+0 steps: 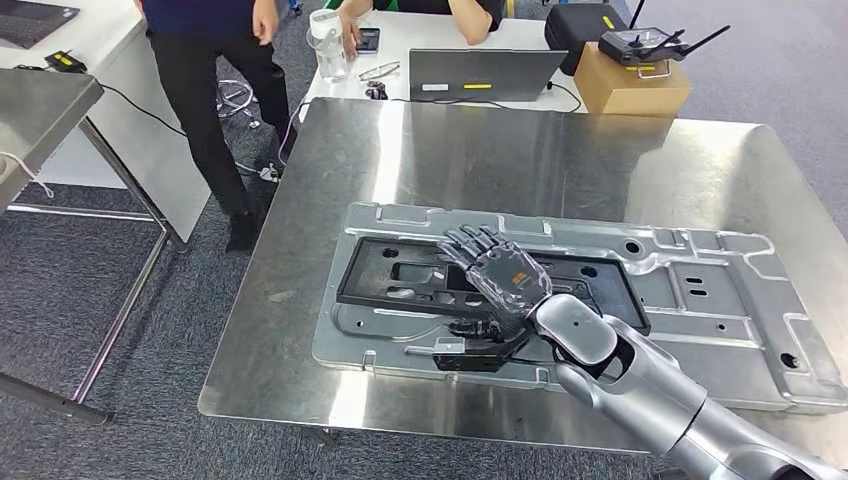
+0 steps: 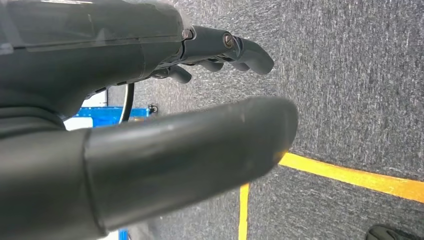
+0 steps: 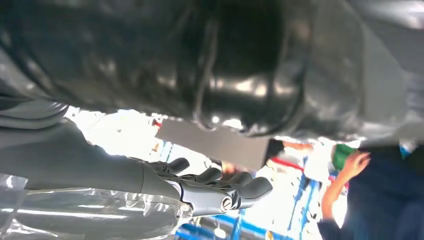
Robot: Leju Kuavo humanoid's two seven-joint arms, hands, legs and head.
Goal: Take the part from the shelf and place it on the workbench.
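The right hand [image 1: 497,275] lies palm-down over the black part [image 1: 400,282], its fingers [image 1: 470,243] stretched out flat and slightly apart, gripping nothing. Whether the palm actually presses on the part or hovers just above it cannot be told from the head view. In the right wrist view the same fingers [image 3: 227,187] reach out straight, with nothing between them and the thumb.

The black part is a flat, long frame with cut-outs. It rests on top of a larger grey metal panel [image 1: 700,300], which itself lies flat on the steel workbench [image 1: 500,150]. The part sits toward the left half of the panel, and the silver right arm [image 1: 640,385] crosses the panel's near edge on its way to it. A small black bracket [image 1: 470,352] is fixed to the wrist, on the near side of the part.

The left hand [image 2: 150,125] hangs over grey carpet [image 2: 350,75] marked with yellow tape lines [image 2: 350,175]. Its thumb and fingers [image 2: 250,52] are apart and hold nothing.

Beyond the workbench's far edge stands a white table [image 1: 430,40] with an open grey laptop [image 1: 485,75], a clear bottle [image 1: 328,45] and a cardboard box [image 1: 630,85] carrying a remote controller [image 1: 650,45]. One person [image 1: 210,90] in dark trousers stands off the workbench's far left corner; another sits at the white table with a hand [image 1: 350,35] on a phone. The far half of the workbench is bare steel, and the near strip between the panel and the workbench edge is narrow.
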